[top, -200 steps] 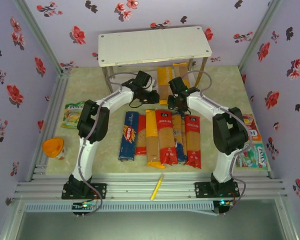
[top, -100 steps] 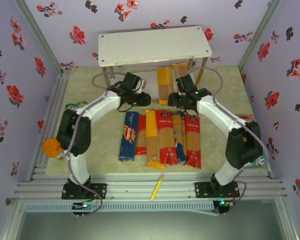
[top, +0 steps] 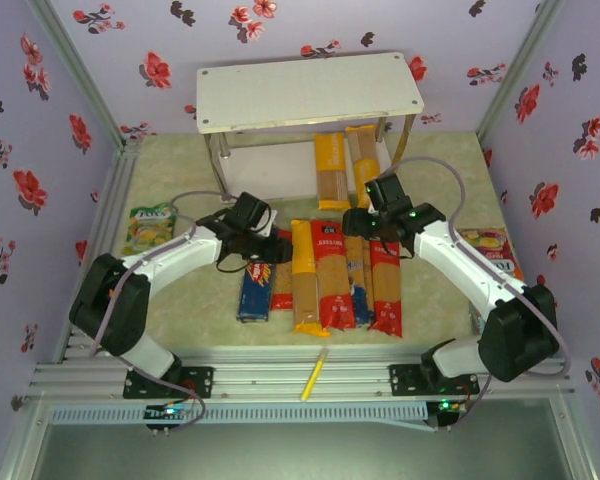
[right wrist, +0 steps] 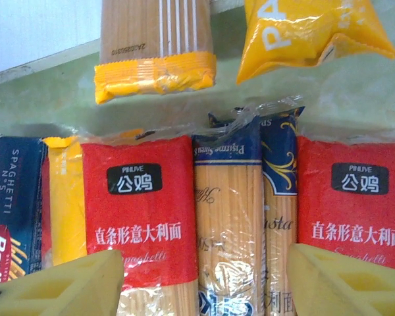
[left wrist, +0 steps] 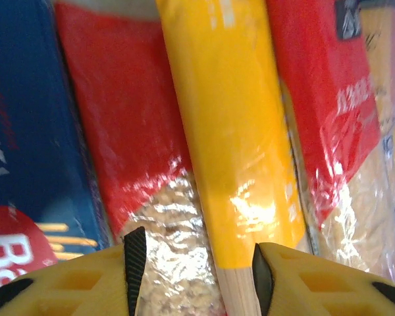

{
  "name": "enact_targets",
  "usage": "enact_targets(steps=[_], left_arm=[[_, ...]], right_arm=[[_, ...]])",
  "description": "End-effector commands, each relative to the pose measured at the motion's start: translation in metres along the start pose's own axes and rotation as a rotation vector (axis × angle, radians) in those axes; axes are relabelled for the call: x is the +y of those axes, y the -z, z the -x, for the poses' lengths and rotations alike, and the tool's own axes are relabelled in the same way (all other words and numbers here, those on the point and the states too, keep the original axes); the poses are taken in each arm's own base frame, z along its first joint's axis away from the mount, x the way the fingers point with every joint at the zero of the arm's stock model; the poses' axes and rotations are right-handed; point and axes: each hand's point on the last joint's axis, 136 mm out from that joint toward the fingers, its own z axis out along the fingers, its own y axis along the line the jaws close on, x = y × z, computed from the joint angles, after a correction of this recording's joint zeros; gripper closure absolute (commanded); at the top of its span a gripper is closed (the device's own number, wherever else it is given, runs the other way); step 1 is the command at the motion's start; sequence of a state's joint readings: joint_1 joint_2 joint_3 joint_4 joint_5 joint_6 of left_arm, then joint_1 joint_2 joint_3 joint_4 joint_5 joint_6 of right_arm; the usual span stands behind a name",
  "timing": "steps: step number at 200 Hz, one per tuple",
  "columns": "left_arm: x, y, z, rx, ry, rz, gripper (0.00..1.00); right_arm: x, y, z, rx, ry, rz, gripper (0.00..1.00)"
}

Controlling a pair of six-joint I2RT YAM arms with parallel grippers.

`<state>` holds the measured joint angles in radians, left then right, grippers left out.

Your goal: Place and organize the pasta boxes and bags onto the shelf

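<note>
The white shelf (top: 310,90) stands at the back. Two yellow-orange pasta bags (top: 330,170) (right wrist: 155,46) lie on its lower tier. On the table lies a row of packs: a dark-blue box (top: 252,285) (left wrist: 26,131), a narrow red bag (left wrist: 118,118), a yellow bag (top: 305,280) (left wrist: 230,131), a wide red bag (top: 332,275) (right wrist: 141,210), blue-ended bags (right wrist: 247,217) and another red bag (top: 385,285). My left gripper (top: 275,250) (left wrist: 196,276) is open over the narrow red and yellow bags. My right gripper (top: 355,225) (right wrist: 204,289) hangs open over the row's far ends.
Sweets packets lie at the left (top: 150,225) and right (top: 490,250) table edges. A thin yellow pen (top: 313,375) rests on the front rail. Floral walls close in on both sides.
Both arms have drawn back from the shelf toward the row of packs, and both grippers have opened. The left arm's elbow now covers the orange cup.
</note>
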<state>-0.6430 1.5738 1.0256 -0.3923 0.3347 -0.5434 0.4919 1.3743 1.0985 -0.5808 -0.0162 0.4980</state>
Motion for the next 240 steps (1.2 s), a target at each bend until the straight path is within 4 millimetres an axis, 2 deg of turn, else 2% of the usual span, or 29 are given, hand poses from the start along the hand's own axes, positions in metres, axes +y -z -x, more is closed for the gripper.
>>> enact_targets(steps=[1,55,80,126,177,221,240], left_arm=[[-0.017,-0.004,-0.006,0.018,0.017,-0.088,0.51],[-0.02,-0.025,-0.037,0.125,0.022,-0.11,0.51],[-0.018,-0.033,-0.044,0.163,0.025,-0.114,0.48],[-0.017,-0.044,-0.052,0.203,0.039,-0.132,0.42],[-0.03,-0.047,-0.05,0.2,0.054,-0.199,0.42],[-0.036,-0.049,-0.051,0.21,0.073,-0.242,0.73],[-0.039,-0.049,-0.051,0.214,0.08,-0.259,0.93]], right_arm=[[0.001,0.006,-0.008,0.015,-0.005,-0.003,0.32],[0.003,0.008,-0.008,0.01,-0.009,-0.007,0.32],[0.003,0.01,-0.006,0.0,-0.012,-0.014,0.32],[0.0,0.013,-0.005,-0.01,-0.015,-0.024,0.32],[-0.002,0.012,-0.006,-0.008,-0.023,-0.034,0.32],[-0.002,0.01,-0.007,-0.003,-0.032,-0.034,0.32],[-0.002,0.009,-0.007,-0.004,-0.033,-0.034,0.32]])
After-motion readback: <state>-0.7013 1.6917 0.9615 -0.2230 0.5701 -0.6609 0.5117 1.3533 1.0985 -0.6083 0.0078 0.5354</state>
